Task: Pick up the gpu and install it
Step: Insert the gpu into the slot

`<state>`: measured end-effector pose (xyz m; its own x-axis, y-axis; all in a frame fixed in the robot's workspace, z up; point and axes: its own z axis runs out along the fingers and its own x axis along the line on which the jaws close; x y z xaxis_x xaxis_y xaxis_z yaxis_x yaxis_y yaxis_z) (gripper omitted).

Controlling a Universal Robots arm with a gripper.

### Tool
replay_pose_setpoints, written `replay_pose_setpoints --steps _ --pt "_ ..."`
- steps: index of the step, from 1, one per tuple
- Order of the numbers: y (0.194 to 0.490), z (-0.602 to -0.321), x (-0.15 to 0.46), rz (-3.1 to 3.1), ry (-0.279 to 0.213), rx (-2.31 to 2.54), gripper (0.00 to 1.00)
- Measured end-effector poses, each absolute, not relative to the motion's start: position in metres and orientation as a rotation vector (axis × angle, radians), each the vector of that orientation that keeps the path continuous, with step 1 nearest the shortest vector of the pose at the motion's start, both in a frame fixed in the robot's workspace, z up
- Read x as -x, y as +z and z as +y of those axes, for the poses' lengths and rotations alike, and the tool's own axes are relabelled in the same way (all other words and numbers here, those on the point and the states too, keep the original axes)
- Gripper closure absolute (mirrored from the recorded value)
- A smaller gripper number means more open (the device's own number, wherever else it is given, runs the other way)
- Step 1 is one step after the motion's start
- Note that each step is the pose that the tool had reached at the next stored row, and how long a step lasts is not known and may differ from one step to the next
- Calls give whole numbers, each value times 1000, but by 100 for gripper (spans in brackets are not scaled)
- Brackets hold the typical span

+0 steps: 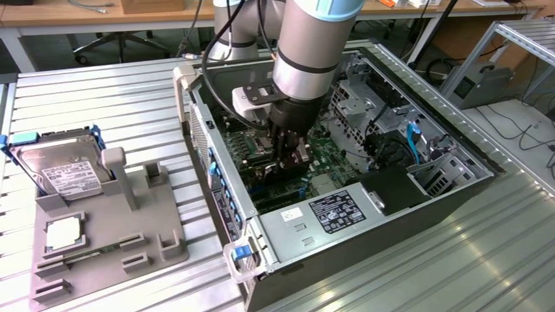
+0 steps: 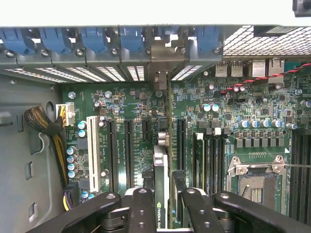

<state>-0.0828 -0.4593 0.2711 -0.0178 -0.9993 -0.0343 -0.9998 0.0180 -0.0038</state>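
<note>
the gripper point(image 2: 163, 204) pinches the gpu point(image 2: 162, 187) on edge between its fingers point(image 2: 142, 206), low inside the computer case point(image 1: 286, 224) over the motherboard point(image 2: 243, 107). the pick looks done; the card stands at a slot point(image 2: 167, 97), bracket near the rear openings, and whether it is fully seated cannot be told.

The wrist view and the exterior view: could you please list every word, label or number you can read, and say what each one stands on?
"NVIDIA", partly cut off: on the edge of the gpu, between the gripper fingers.
White label on the hard drive: print too small to read.
Black label on the power supply in the computer case: unreadable.
White sticker beside it: unreadable.
Motherboard slot markings: too small to read.
</note>
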Motion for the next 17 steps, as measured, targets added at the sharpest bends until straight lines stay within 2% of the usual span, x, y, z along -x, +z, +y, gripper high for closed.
replay_pose_setpoints --steps 17 --pt "269 -459 84 2219 40 2179 74"
